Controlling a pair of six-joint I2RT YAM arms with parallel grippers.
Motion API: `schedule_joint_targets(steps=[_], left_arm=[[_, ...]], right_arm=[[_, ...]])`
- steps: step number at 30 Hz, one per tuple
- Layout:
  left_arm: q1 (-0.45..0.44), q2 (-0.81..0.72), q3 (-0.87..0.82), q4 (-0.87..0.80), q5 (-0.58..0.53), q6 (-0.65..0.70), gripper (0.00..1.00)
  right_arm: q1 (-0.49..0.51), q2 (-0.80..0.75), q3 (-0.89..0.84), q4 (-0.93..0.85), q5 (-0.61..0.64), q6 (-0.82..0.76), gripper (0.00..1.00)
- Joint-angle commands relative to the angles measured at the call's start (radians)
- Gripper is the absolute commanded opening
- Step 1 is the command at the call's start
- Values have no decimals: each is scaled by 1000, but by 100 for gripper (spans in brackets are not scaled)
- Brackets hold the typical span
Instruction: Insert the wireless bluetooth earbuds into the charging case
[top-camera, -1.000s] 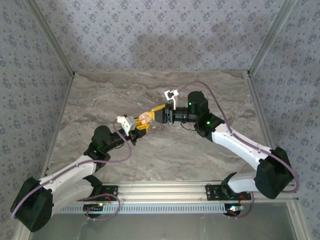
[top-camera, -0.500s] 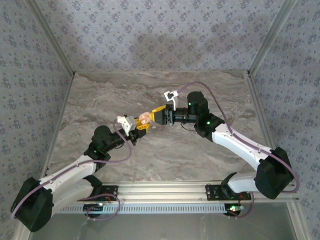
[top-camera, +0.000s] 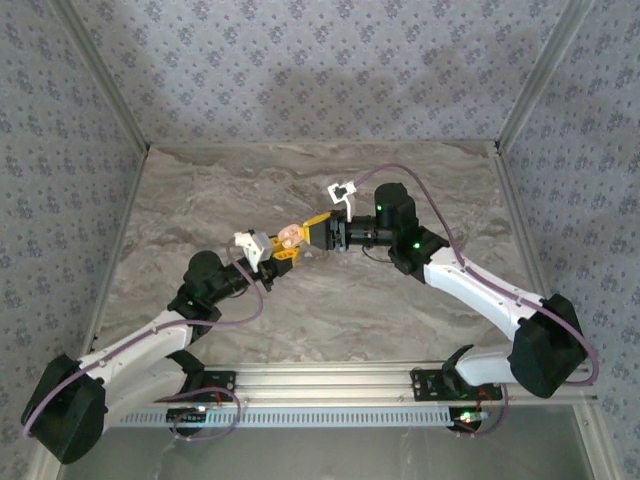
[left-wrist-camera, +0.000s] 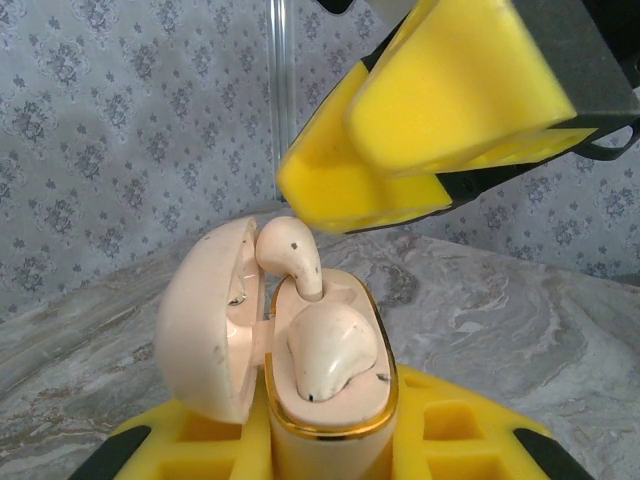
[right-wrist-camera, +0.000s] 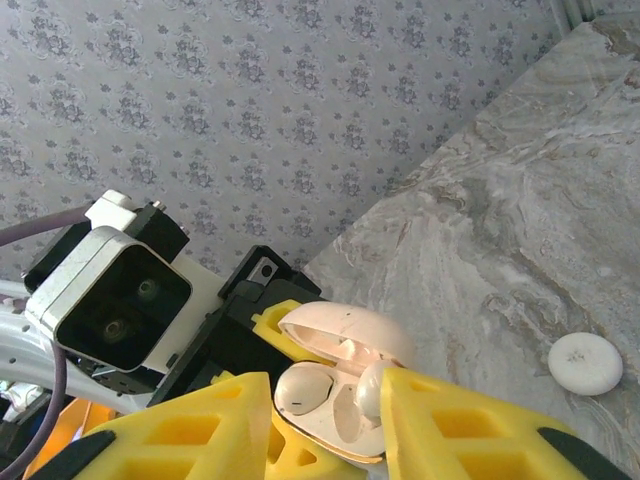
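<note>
A: Nearest first. Our left hand (left-wrist-camera: 330, 445), yellow padded fingers, is clamped on the base of the small cream-peach plastic charging case (left-wrist-camera: 292, 412). It holds the case upright above the grey marbled desk (left-wrist-camera: 560, 330), round lid (left-wrist-camera: 205, 320) swung wide. One rounded cream earbud (left-wrist-camera: 330, 350) lies bedded in its hollow. The second earbud (left-wrist-camera: 290, 255) stands proud at the far slot, not yet down.

B: And the right hand (left-wrist-camera: 330, 170)?

A: Just above that standing bud, fingers part-way apart, gripping nothing we can make out.

B: Any change over the last second?

A: From above, hardly any: both hands sit where they were, case between them. We judge this fine seating work, one bud left to press home.

B: Where do the views differ?

A: Left wrist gives the bud's tilt. Right wrist gives the gap between the fingers and a small white round disc (right-wrist-camera: 585, 362) on the desk, well apart. From above, the buds are too small to tell.
</note>
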Motion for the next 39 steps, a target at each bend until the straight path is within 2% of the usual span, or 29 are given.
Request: schedule_joint_targets(steps=[1, 9, 17, 22, 32, 39], left_arm=[[-5, -22, 37, 20, 1, 16, 10], [-6, -27, 38, 12, 3, 17, 10], [-5, -36, 39, 11, 39, 16, 10], [-6, -36, 42, 7, 47, 16, 10], [-5, -36, 44, 6, 38, 19, 10], [-5, -36, 43, 6, 29, 19, 10]], right_arm=[[6, -5, 22, -29, -31, -13, 35], [9, -55, 15, -106, -15, -43, 34], [-24, -52, 45, -132, 7, -93, 52], [-25, -8, 79, -120, -27, -98, 58], [-14, 34, 109, -106, -80, -92, 55], [-5, 32, 108, -109, -96, -89, 45]])
